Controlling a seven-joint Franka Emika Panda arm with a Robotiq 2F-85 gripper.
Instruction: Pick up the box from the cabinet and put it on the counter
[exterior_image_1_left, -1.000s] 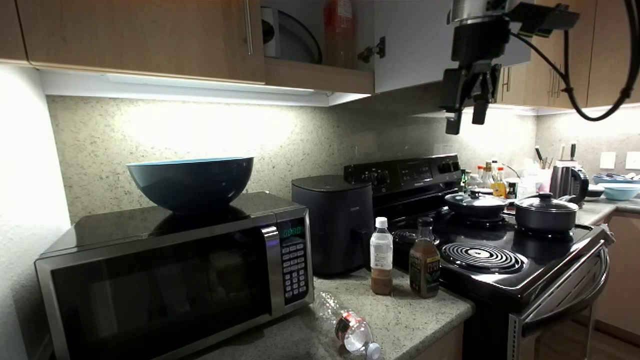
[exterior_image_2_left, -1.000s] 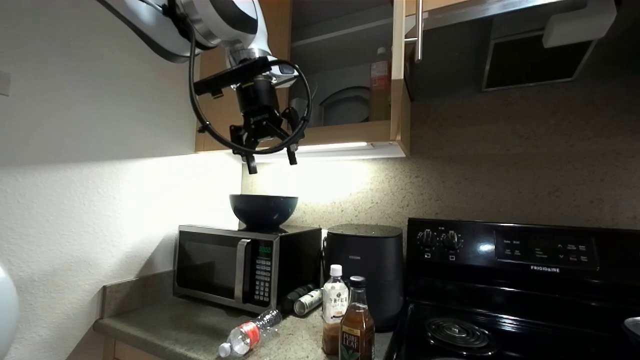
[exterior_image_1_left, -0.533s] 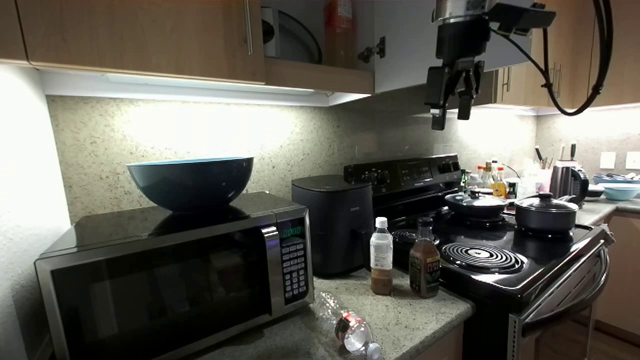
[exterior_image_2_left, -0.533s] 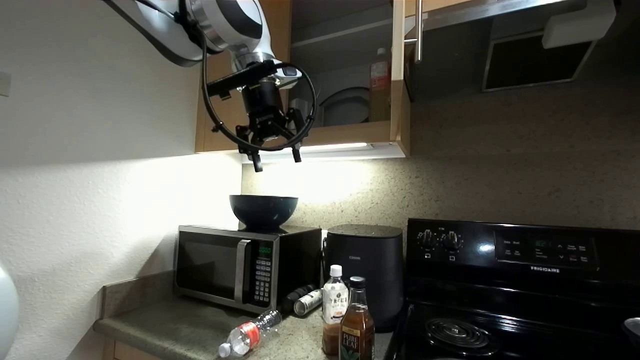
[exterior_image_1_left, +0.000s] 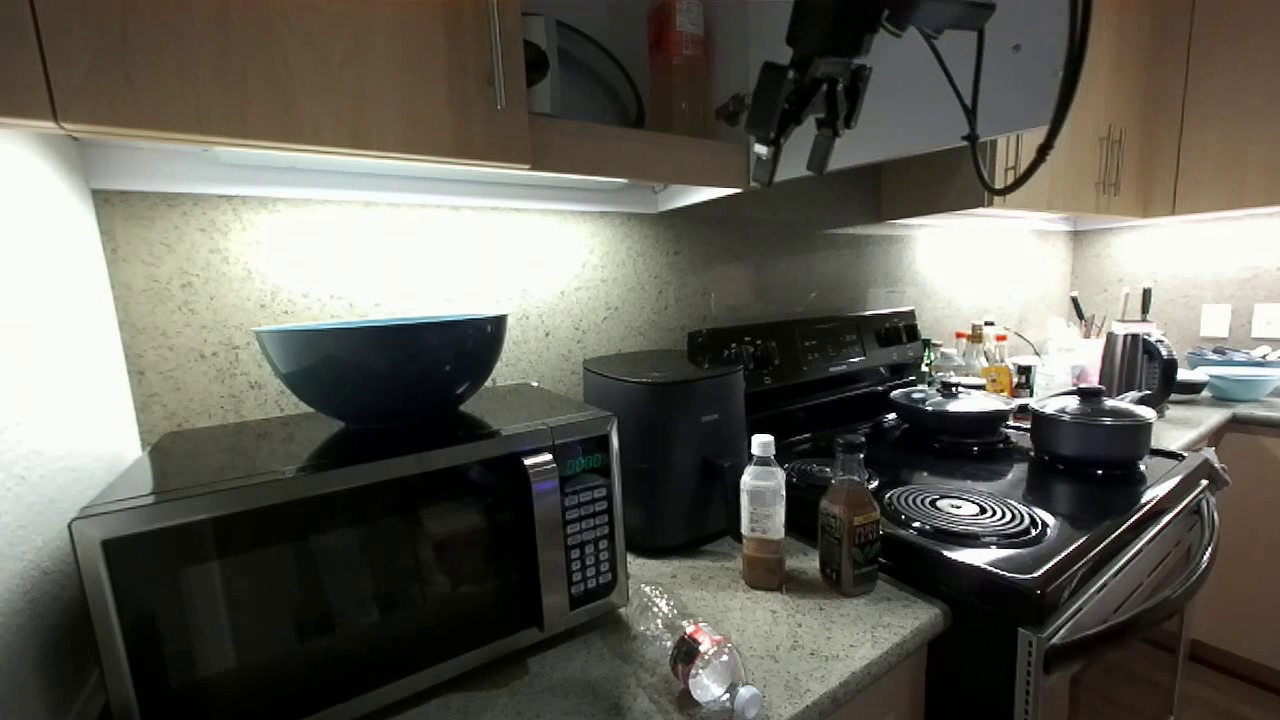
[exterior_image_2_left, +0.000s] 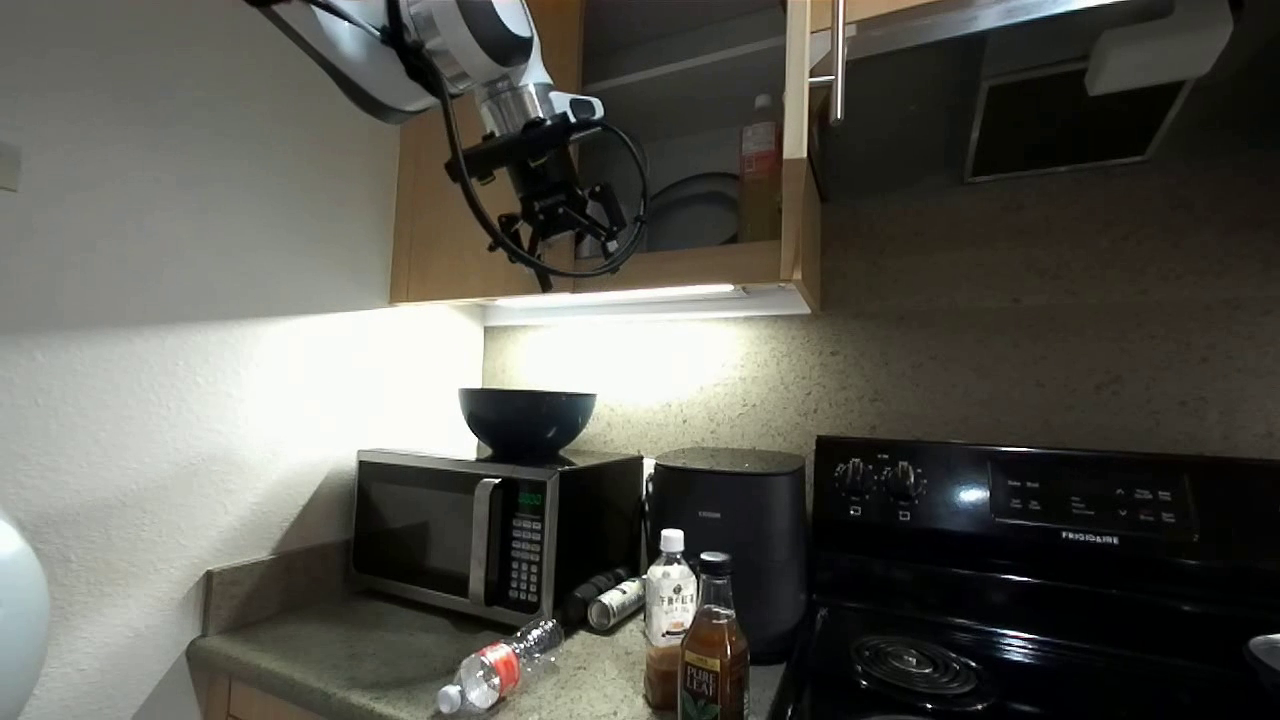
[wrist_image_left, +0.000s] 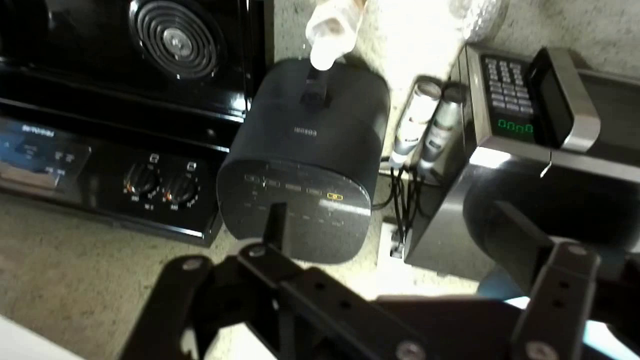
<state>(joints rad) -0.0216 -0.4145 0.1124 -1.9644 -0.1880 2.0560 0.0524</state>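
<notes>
I judge the risks along the counter (exterior_image_2_left: 330, 640) from its left front corner. Leftmost, a clear bottle (exterior_image_2_left: 505, 668) lies near the front edge; nudged while I set the box (exterior_image_1_left: 542, 98) down, it could roll off. Farther back, the bowl (exterior_image_2_left: 527, 420) stands on the microwave (exterior_image_2_left: 410, 530), lower than my gripper (exterior_image_2_left: 578, 265); if the box slips from my grip, it could strike that bowl. Next is the box, as best I can make out: in the open bay of the cabinet (exterior_image_1_left: 640, 152), above the counter's back edge, partly behind the closed door (exterior_image_1_left: 290, 80). My fingers (wrist_image_left: 276, 225) slant downward, so going straight in could knock the cabinet's lip. Toward the counter's right edge stand the white-capped bottle (exterior_image_2_left: 670, 605) and the brown bottle (exterior_image_2_left: 713, 655); a low carry might topple them. Farthest right, the open door (exterior_image_1_left: 910, 105) might snag my cable (exterior_image_1_left: 1046, 152) if I swing wide.

My arm (exterior_image_2_left: 480, 45) spans from the upper left in an exterior view, angled down. The gripper hangs tilted in front of the cabinet, its 2 fingers spread well apart, nothing between them. The wrist view looks down on the black appliance (wrist_image_left: 300, 150).
</notes>
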